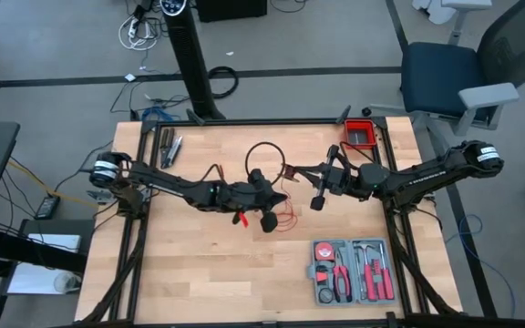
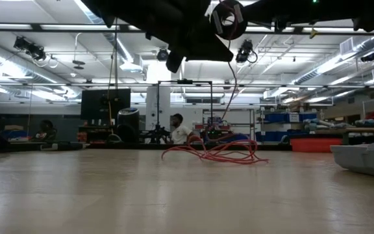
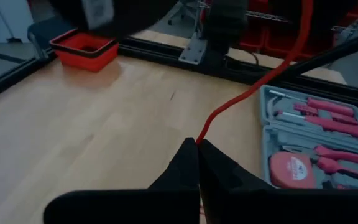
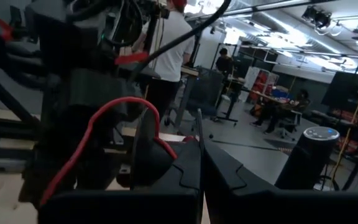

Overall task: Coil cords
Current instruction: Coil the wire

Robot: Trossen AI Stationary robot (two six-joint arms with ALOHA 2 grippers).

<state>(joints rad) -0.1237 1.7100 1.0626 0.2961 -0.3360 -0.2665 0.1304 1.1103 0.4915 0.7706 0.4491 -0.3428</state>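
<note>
Red cord (image 3: 247, 93) rises slantwise from pinched left fingers (image 3: 188, 165)

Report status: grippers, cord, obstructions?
Left gripper shut on red cord. Right gripper shut, raised mid-table. Cord partly heaped on table. Nothing blocking.

Bright ceiling strip lights (image 2: 57, 91) backlight the low view, silhouetting the arms; wrist foregrounds are blurred.

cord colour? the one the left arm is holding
Bright red. The cord shows best in the left wrist view, running up from the shut left gripper.
</note>
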